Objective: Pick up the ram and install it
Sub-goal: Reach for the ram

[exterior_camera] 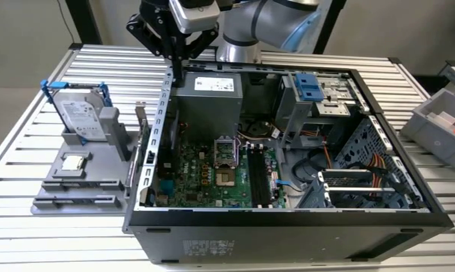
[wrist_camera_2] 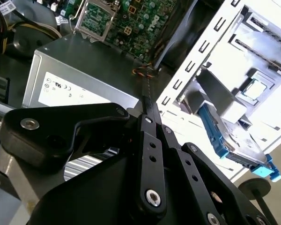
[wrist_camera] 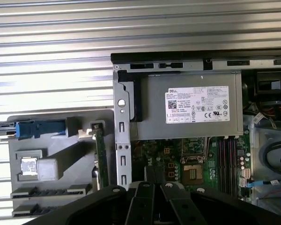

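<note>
The gripper (exterior_camera: 178, 72) hangs over the far corner of the computer case (exterior_camera: 288, 232) at the exterior view's left, above the power supply (exterior_camera: 208, 99), its jaws drawn together with nothing between them. The ram (wrist_camera: 101, 154) stands on edge, ungrasped, in the grey fixture (wrist_camera: 75, 164) just outside the case wall (exterior_camera: 165, 113). Because the stick sits so near that wall, a slightly drifting reach could, I judge, strike metal or pinch the thin board askew, letting it tilt or slip.
</note>
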Robot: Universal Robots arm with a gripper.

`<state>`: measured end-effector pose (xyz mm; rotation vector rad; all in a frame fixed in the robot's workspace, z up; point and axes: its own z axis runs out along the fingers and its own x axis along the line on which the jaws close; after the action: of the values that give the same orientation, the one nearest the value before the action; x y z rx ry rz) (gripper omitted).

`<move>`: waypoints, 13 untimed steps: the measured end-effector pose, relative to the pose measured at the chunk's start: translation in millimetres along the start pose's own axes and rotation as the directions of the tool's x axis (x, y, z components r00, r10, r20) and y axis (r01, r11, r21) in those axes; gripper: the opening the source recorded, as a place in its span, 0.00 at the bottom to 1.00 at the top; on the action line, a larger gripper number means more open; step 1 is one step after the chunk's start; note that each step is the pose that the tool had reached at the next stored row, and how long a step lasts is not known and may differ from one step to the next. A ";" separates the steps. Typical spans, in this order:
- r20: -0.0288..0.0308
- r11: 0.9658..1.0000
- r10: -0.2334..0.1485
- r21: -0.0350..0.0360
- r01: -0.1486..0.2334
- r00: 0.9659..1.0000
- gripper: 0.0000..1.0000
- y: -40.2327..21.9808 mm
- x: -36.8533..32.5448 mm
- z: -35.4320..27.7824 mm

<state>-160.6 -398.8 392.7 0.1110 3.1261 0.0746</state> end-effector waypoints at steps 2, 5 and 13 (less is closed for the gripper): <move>0.000 1.000 0.000 0.000 0.000 1.000 0.00 -0.1 1.6 0.1; 0.000 1.000 0.000 0.000 0.000 1.000 0.00 -0.1 2.5 0.1; -0.001 1.000 0.000 0.000 0.000 1.000 0.00 -0.4 6.2 0.0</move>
<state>-166.8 -398.8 392.6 0.1111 3.1266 0.0747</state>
